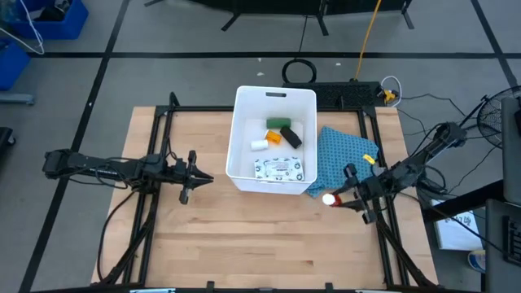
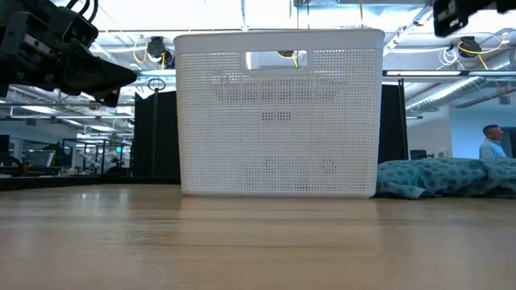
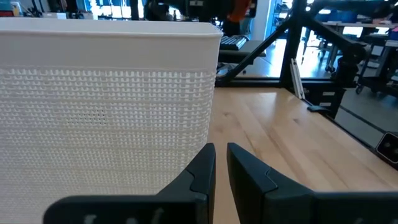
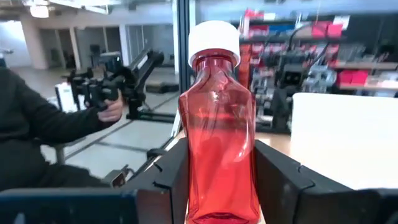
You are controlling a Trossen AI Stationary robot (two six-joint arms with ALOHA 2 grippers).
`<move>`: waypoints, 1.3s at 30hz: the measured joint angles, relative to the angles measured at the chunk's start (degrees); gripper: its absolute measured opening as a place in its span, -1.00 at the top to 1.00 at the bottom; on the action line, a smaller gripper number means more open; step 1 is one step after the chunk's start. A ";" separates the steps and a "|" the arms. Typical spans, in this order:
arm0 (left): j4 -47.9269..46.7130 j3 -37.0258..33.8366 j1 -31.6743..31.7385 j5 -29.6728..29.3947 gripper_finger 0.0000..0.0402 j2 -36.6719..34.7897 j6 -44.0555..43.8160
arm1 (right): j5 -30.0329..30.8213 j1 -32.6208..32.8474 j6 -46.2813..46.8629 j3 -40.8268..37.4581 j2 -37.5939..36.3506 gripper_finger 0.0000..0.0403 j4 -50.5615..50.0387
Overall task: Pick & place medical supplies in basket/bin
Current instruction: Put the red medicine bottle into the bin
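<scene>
The red white-capped bottle (image 4: pixel 219 137) is held clamped in the right gripper (image 1: pixel 335 198), just beside the white tub (image 1: pixel 241 130) (by the blue cloth (image 1: pixel 342 155)). The left gripper (image 1: pixel 205 177), fingers nearly together and empty, is held near the tub's opposite side.

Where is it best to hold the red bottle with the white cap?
The right gripper already shows a sound hold: the red bottle is clamped on its flat lower body, fingers on opposite sides, below the narrow neck and white cap, which would likely slip.
</scene>
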 joint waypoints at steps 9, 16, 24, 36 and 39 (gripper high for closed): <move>0.00 0.00 0.00 -0.02 0.78 0.00 0.10 | 3.25 -0.04 -2.35 -8.62 -10.82 0.33 3.82; -0.02 0.00 0.00 -0.08 0.78 -0.01 -0.29 | 11.26 -0.40 -3.34 -7.84 -11.41 0.33 7.67; 0.59 0.00 0.00 -0.73 0.78 -0.02 -0.26 | 13.70 -9.47 -8.13 11.82 0.05 0.33 -3.90; 0.83 0.00 0.02 -6.74 0.78 -0.01 -0.01 | -1.04 -38.02 -6.18 56.55 32.20 0.33 -42.02; 0.83 0.00 0.00 -6.88 0.78 -0.02 0.02 | -11.06 -45.83 -7.55 63.50 40.59 0.33 -46.54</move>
